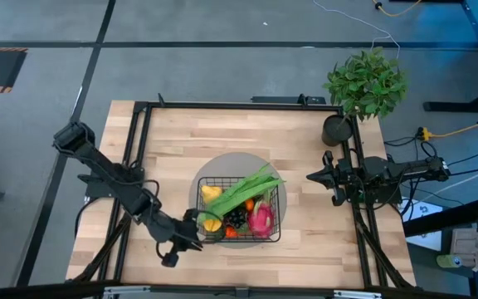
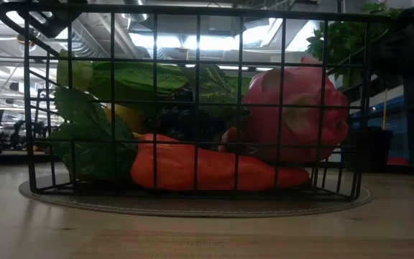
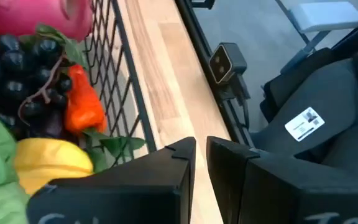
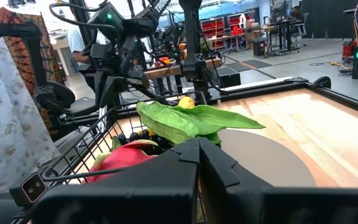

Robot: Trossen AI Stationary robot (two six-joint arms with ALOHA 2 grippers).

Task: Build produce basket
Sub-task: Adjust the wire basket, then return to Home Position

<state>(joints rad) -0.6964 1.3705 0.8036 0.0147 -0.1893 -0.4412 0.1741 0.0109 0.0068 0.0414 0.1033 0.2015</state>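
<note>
While the left pincer (image 1: 196, 235) is gripping the rim of the wire basket (image 1: 274, 236) of produce (image 1: 239, 203) at mid-counter, moving slowly is wise; the right pincer (image 1: 312, 176) is waiting shut, empty.

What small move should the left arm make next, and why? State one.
Probably keep the left gripper on the rim and shift the basket slightly. Its fingers sit nearly closed on the near-left rim wire, and the dragon fruit, grapes and greens already lie inside. The right gripper waits shut.
</note>
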